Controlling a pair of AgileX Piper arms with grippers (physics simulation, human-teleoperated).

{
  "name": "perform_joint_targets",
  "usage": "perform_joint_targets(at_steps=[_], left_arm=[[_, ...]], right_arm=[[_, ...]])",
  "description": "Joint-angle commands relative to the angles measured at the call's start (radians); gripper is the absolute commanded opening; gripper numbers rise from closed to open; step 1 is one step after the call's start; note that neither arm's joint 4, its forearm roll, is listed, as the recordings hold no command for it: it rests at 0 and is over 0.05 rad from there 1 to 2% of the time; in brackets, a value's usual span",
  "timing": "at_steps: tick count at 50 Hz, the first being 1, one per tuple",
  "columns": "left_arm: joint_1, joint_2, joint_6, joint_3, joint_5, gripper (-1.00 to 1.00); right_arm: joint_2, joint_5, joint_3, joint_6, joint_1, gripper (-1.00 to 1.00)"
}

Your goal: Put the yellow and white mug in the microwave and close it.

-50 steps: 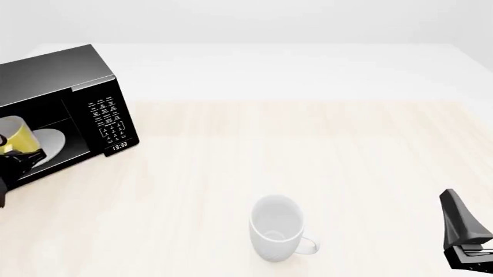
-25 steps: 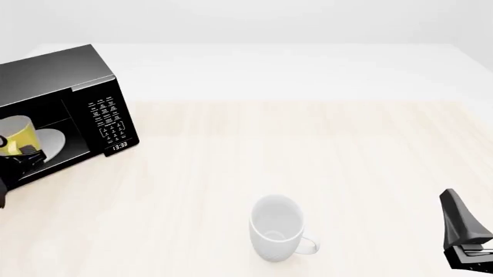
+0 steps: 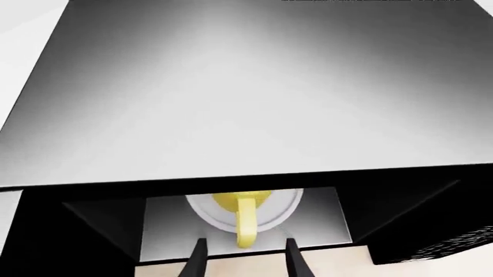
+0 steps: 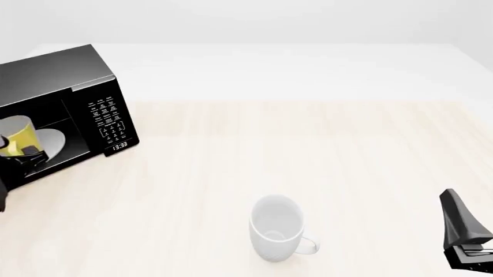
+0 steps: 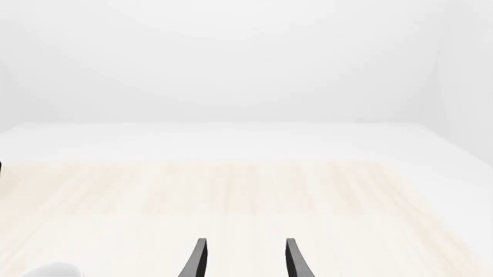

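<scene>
Yellow and white mug (image 4: 17,137) is sitting inside the microwave (image 4: 73,112), on the white turntable plate (image 4: 48,141), and the microwave is standing at the far left edge of the table (image 4: 308,150). I am judging that the placing is finished and the closing is the step in hand. My left gripper (image 3: 241,261) is pointing at the mug's handle (image 3: 246,222) with its fingers parted and nothing between them, so I am taking it out straight, careful not to hook the handle, before I am reaching for the door, which I cannot see in these views. The right gripper (image 5: 242,259) is resting near the table's near right corner, fingers apart and empty. The larger white mug (image 4: 276,228) is standing near the table's near edge, and it is holding nothing.
</scene>
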Motion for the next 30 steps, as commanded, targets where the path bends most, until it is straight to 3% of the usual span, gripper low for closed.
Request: perform_joint_targets(at_steps=[1, 6, 30], left_arm=[[-0.003, -0.052, 0.004, 0.037, 0.004, 1.0], [-0.007, -0.097, 0.028, 0.073, -0.02, 1.0], [-0.026, -0.241, 0.02, 0.136, 0.051, 1.0]], right_arm=[[0.0, 0.0, 0.0, 0.0, 0.0, 1.0], [0.0, 0.0, 0.0, 0.0, 0.0, 1.0], [0.0, 0.0, 0.0, 0.0, 0.0, 1.0]])
